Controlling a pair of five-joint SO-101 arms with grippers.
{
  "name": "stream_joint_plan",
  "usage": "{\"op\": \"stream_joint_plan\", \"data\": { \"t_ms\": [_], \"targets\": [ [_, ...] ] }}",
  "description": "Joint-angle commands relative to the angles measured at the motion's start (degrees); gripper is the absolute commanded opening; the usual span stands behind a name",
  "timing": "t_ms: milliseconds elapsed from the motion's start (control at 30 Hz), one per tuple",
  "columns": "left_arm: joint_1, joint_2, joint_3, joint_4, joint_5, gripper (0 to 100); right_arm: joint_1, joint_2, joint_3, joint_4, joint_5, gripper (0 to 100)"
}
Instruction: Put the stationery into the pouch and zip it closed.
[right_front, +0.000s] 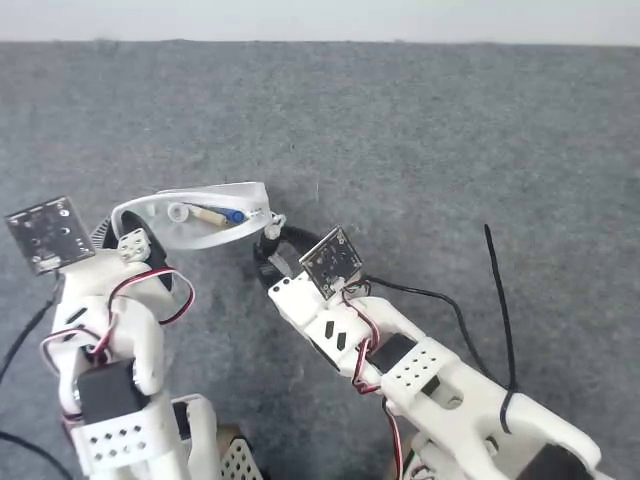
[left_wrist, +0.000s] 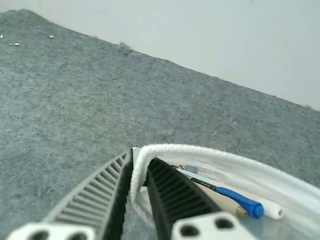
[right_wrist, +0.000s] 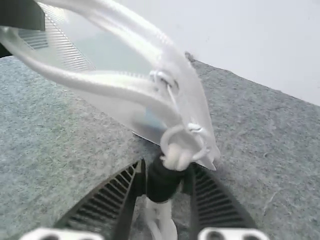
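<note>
Closest in, my left gripper (left_wrist: 140, 161) is pinched tight on the white rim of the pouch (left_wrist: 210, 155). My right gripper (right_wrist: 165, 175) is clamped on the zip pull (right_wrist: 162, 182), a dark piece with a white ring just above it. The pouch hangs between my two arms, mouth gaping, zip not yet drawn. Inside sits the stationery (left_wrist: 235, 199): a blue-capped pen beside a pale wooden stick and a white one. Beyond that is the grey carpeted table (right_front: 450, 140), then a pale wall (left_wrist: 225, 35).
</note>
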Motion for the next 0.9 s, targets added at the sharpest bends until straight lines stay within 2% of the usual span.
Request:
{"op": "stream_joint_plan", "data": {
  "t_ms": [0, 133, 300, 467, 633, 867],
  "targets": [
    [-0.18, 0.26, -3.30, -1.67, 0.70, 2, 0.75, -0.66, -3.96, 0.13, -0.44, 0.7],
    [-0.18, 0.26, -3.30, -1.67, 0.70, 2, 2.51, -0.75, -3.96, 0.13, 0.35, 0.6],
    [-0.18, 0.26, -3.21, -1.67, 0.70, 2, 1.71, -2.68, -2.73, 3.38, 5.71, 0.6],
    [-0.18, 0.18, -3.21, -1.41, 0.70, 7, -0.66, -10.59, -2.73, 16.92, 9.41, 0.6],
    [0.09, 0.18, -3.21, -1.32, 0.79, 10, -5.14, -20.09, -2.29, 30.02, 17.41, 0.6],
    [5.54, 0.09, -4.44, 2.73, 0.53, 20, -8.48, -28.44, -2.29, 42.51, 19.96, 0.6]
  ]
}}
